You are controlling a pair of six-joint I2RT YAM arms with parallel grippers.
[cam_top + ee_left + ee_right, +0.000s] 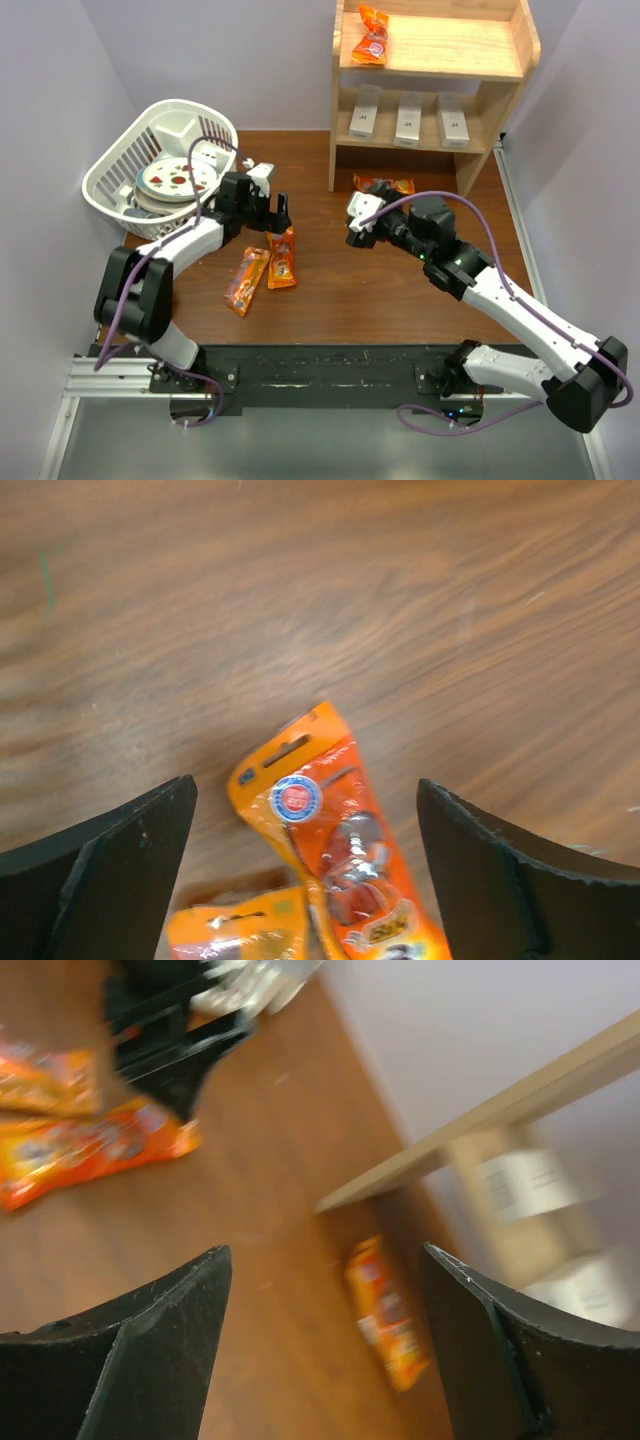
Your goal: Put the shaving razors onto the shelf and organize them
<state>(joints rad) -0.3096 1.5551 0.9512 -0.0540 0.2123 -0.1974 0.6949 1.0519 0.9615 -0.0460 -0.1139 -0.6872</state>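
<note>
Okay so, working outward from the arm bases: on the brown table [330, 300] two orange razor packets [283, 258] lie touching each other at an angle. The left gripper [277, 218] hangs right above the upper one, jaws spread wide on either side of it with nothing in them. That looks more like lining up for a grab than parking, since razors are the job anyway. Across from it, the right gripper [325, 1260] has its fingers well apart and empty too, angled toward the shelf side. Its wrist view is blurry, but you can make out a third packet [385, 185] lying by the foot of the shelf [500, 60]. Off to the left is the white basket [110, 175] with plates [170, 180] stacked in it. Further back, three white boxes [408, 117] sit in a row on the lower level of the shelf, evenly gapped and facing the same way, but the sorting looks far from done. Up top, a fourth packet [372, 38] lies alone at the left end.
</note>
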